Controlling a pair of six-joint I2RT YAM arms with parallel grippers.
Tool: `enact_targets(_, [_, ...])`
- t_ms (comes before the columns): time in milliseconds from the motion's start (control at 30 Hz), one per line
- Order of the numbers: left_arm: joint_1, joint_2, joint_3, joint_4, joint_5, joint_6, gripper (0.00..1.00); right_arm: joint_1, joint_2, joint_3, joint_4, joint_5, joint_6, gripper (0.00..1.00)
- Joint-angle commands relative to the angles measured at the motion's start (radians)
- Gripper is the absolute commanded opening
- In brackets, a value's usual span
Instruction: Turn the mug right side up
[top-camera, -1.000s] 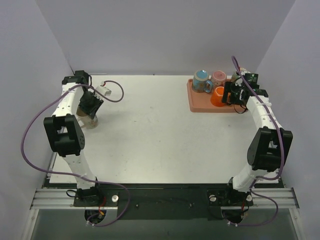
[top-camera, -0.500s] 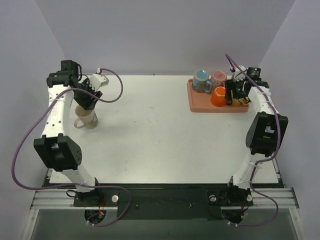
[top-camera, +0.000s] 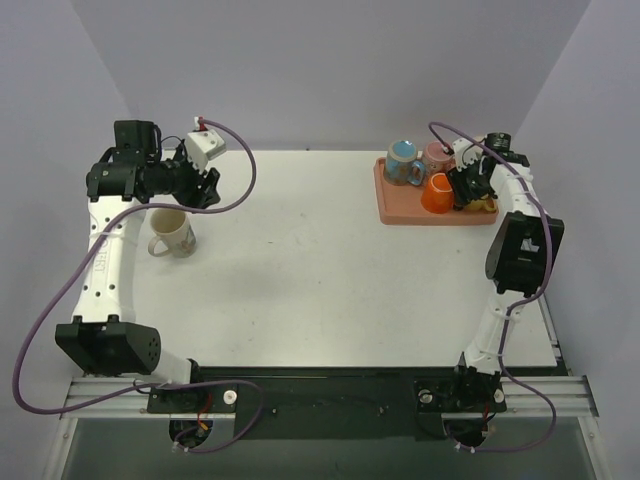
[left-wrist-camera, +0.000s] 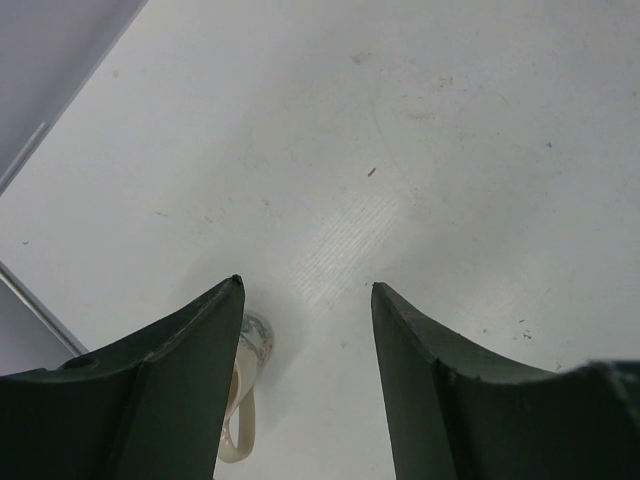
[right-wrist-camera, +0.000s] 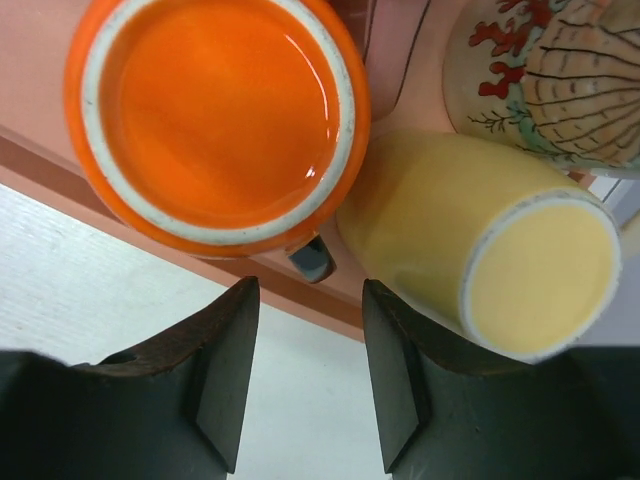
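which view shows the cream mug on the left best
Top external: the cream mug shows whole, standing on the table, opening up, handle visible. Left wrist catches only a sliver of its side and handle at the bottom edge. Right wrist does not show it.

Cream mug (top-camera: 172, 234) stands upright; handle facing left.

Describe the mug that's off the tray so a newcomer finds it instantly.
Look at the left side of the white table. A cream mug stands there upright. It alone sits off the pink tray, which holds the other mugs.
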Motion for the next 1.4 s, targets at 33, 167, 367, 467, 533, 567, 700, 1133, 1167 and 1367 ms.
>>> enact_targets(33, [0.0,0.013,0.003,0.069,0.061,-0.048,0.64,0.041,0.044,0.071,-0.07,0.058,-0.106,0.36])
enact_targets(167, [0.002,0.015,-0.003,0.079,0.054,-0.051,0.64,0.105,0.039,0.052,-0.133,0.038,-0.132,0.31])
enact_targets(367, [0.0,0.016,-0.02,0.07,0.058,-0.031,0.64,0.121,0.038,0.045,-0.098,0.041,-0.068,0.35])
enact_targets(467, [-0.001,0.011,-0.034,0.076,0.061,-0.033,0.64,0.121,0.067,0.056,-0.048,0.047,0.009,0.39])
enact_targets(533, [0.0,0.007,-0.04,0.081,0.068,-0.047,0.64,0.121,0.084,0.062,-0.007,0.063,0.07,0.38])
enact_targets(567, [-0.001,0.005,-0.039,0.082,0.069,-0.054,0.64,0.121,0.093,0.062,0.013,0.067,0.075,0.35])
enact_targets(700, [0.0,-0.007,-0.038,0.076,0.078,-0.064,0.64,0.121,0.107,0.059,0.022,0.088,0.08,0.32])
enact_targets(1133, [-0.003,-0.019,-0.058,0.085,0.103,-0.097,0.64,0.11,0.053,0.022,0.021,0.065,0.086,0.0])
enact_targets(1167, [-0.001,-0.021,-0.061,0.096,0.11,-0.126,0.64,0.112,0.021,0.018,0.022,0.071,0.092,0.0])
enact_targets(1367, [-0.001,-0.057,-0.169,0.276,0.193,-0.466,0.63,0.125,-0.198,-0.123,0.112,0.084,0.269,0.0])
